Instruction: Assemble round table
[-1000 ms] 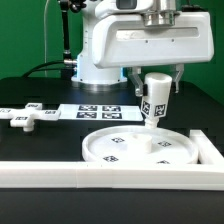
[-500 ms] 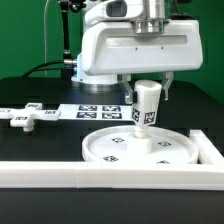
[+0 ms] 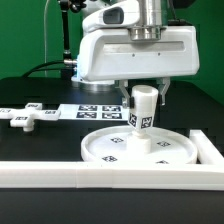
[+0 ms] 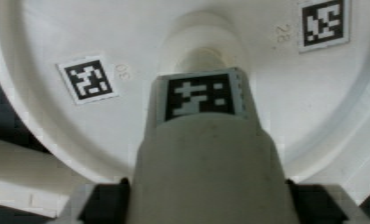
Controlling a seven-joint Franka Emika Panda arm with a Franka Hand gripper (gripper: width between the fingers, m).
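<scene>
The large rimmed round disc [image 3: 139, 147] lies flat on the black table, tags up; it also fills the wrist view [image 4: 146, 60]. My gripper [image 3: 145, 95] is shut on the short thick cylinder post [image 3: 144, 112], holding it slightly tilted by its top. The post's lower end stands at the middle of the disc. In the wrist view the post [image 4: 203, 140] runs between my black pads [image 4: 104, 200] down toward the disc's centre hub. The small cross-shaped piece [image 3: 27, 116] lies on the table at the exterior view's left.
The marker board [image 3: 95, 111] lies behind the disc. Long white border bars run along the front [image 3: 100, 173] and the exterior view's right [image 3: 208, 147]. The arm's white body hangs low over the disc.
My gripper has moved toward the exterior view's left with the post. The post is still slightly tilted and now stands over the disc's middle.
</scene>
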